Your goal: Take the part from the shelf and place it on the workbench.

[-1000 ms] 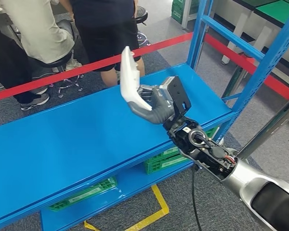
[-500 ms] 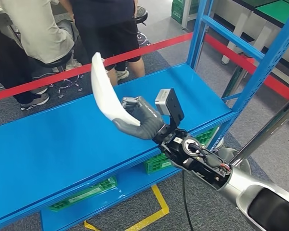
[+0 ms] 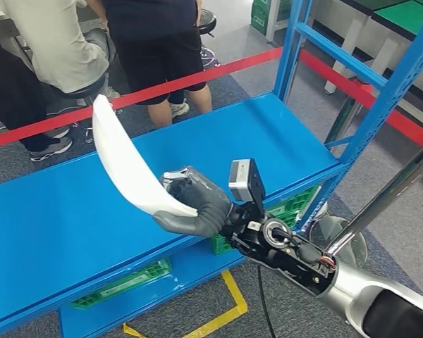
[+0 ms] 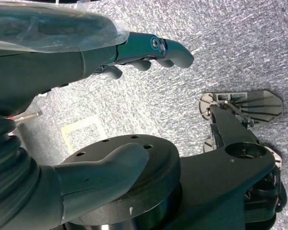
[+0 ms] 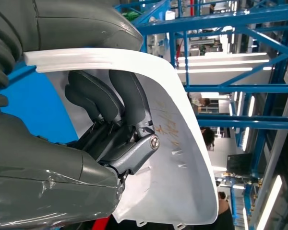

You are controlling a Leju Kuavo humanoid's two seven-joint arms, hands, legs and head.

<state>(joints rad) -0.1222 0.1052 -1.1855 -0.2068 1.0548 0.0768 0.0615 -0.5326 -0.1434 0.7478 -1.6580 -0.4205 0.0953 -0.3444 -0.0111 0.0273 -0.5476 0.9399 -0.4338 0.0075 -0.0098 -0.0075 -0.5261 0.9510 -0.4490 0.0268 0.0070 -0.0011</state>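
A curved white plastic part hangs above the front half of the blue shelf board, one end up and tilted to the left. My right hand grips its lower end, thumb under the shell and fingers curled inside. In the right wrist view the part spreads wide, with my right hand's dark fingers pressed on its inner face. My left hand hangs over grey carpet, its fingers apart and nothing in it.
Blue shelf uprights stand at the right. Green crates sit on the lower shelf. A red barrier tape runs behind the shelf, with people standing beyond it. Yellow floor tape marks the carpet below.
My right hand has carried the white part to the left and toward me across the shelf, and the part has tipped over further to the left.
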